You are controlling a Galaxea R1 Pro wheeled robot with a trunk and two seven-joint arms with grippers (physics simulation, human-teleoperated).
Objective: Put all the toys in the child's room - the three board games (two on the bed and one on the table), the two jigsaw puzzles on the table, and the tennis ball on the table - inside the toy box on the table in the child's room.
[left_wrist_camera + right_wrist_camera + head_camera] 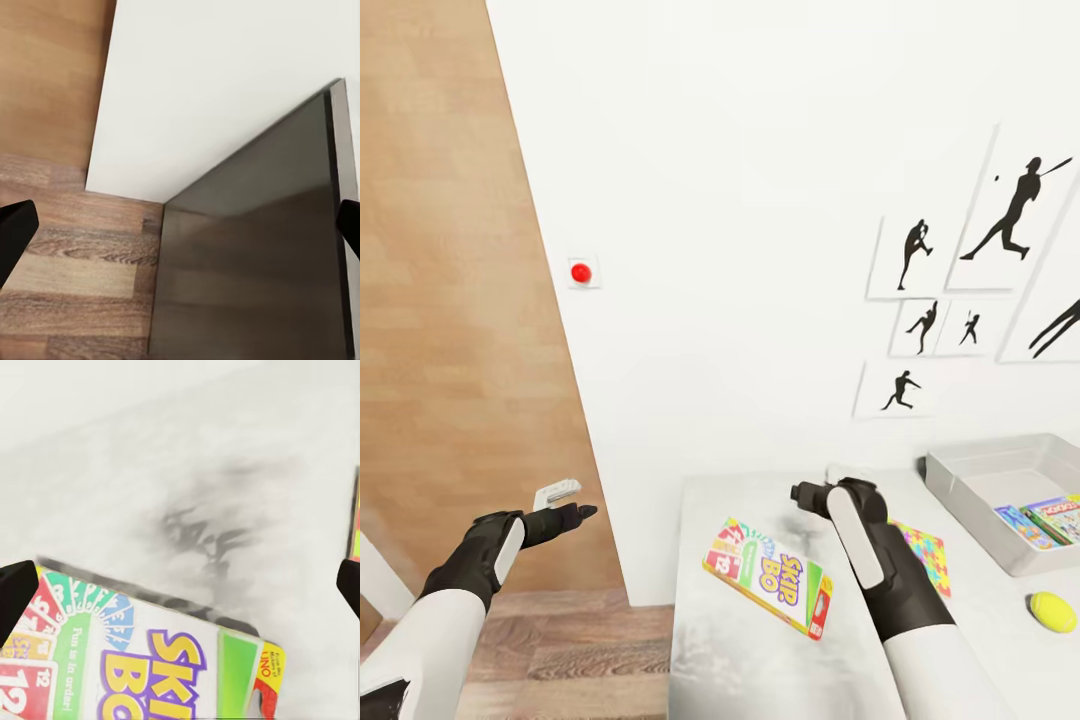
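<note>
Skip-Bo box (768,577) lay flat on the table (720,650), near its left end. Just right of it, right arm (880,570) reached over the tabletop, partly covering a jigsaw puzzle (926,553) beyond. Further right sat the toy box (970,490), back against the wall (740,200), with two board games (1045,520) lying inside. Tennis ball (1052,611) rested on the table in front of the toy box. Wall pictures (960,290) hung above the toy box. Off the table's left end, left gripper (565,505) hovered over the floor (560,650), beside the cabinet side (247,270).
</note>
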